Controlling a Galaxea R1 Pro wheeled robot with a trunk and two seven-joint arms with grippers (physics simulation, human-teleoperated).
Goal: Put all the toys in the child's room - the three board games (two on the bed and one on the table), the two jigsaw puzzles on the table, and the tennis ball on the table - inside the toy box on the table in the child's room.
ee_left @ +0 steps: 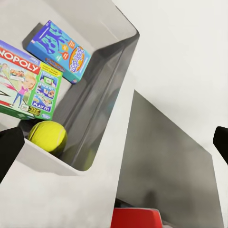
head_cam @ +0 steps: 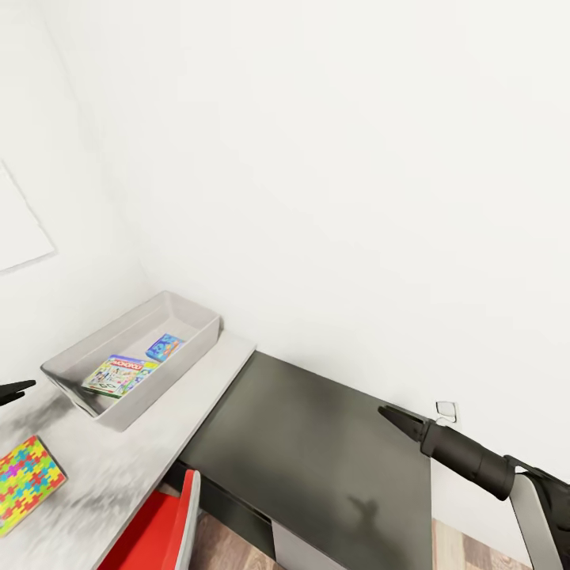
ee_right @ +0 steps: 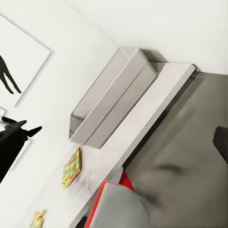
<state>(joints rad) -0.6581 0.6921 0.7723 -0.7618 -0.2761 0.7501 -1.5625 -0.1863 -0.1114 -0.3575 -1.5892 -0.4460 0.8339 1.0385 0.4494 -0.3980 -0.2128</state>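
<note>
The desk [head_cam: 198, 396] (pale grey top meeting a dark grey corner section) carries the toy box [head_cam: 190, 344] and, near it, a jigsaw puzzle [head_cam: 28, 479]

Grey toy box [head_cam: 198, 317]; multicolour jigsaw puzzle [head_cam: 28, 479]; yellow-green tennis ball [ee_left: 47, 135].

A child's room in a home is indicated: colourful board game boxes [head_cam: 119, 374] are seen in a light grey rectangular bin [head_cam: 190, 315] on a pale grey desk [head_cam: 202, 388], beside a multicolour jigsaw puzzle board [head_cam: 25, 479], below plain white walls.
</note>
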